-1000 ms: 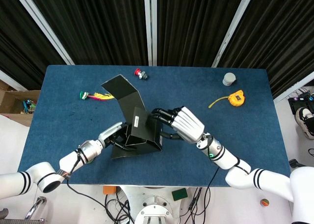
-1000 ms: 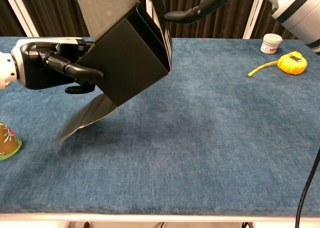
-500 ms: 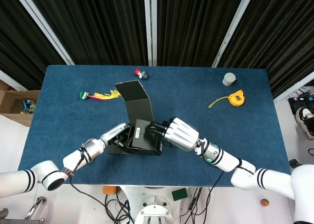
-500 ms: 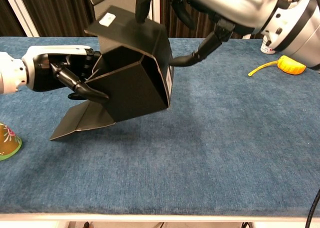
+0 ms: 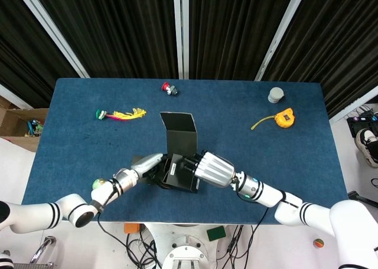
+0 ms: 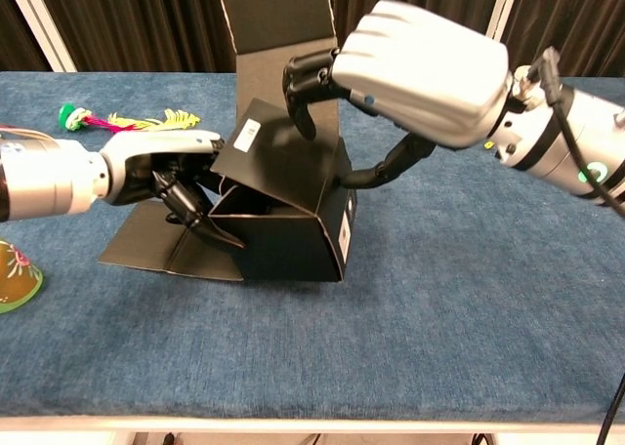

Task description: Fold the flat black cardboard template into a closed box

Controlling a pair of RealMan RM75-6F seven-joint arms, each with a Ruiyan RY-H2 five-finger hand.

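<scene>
Near the table's front edge, both hands' fingers grasp the half-folded box (image 6: 293, 225), its lid flap upright.

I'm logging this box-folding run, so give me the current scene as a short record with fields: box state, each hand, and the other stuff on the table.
box: black cardboard box partly folded, resting on the blue table, tall flap upright, one flap flat on the cloth
left hand: left hand at the box's open left side, fingers on its edge
right hand: right hand above the box, fingers on its top panel
other items: yellow tape measure, small grey jar, feathered toy, small red-capped object
</scene>
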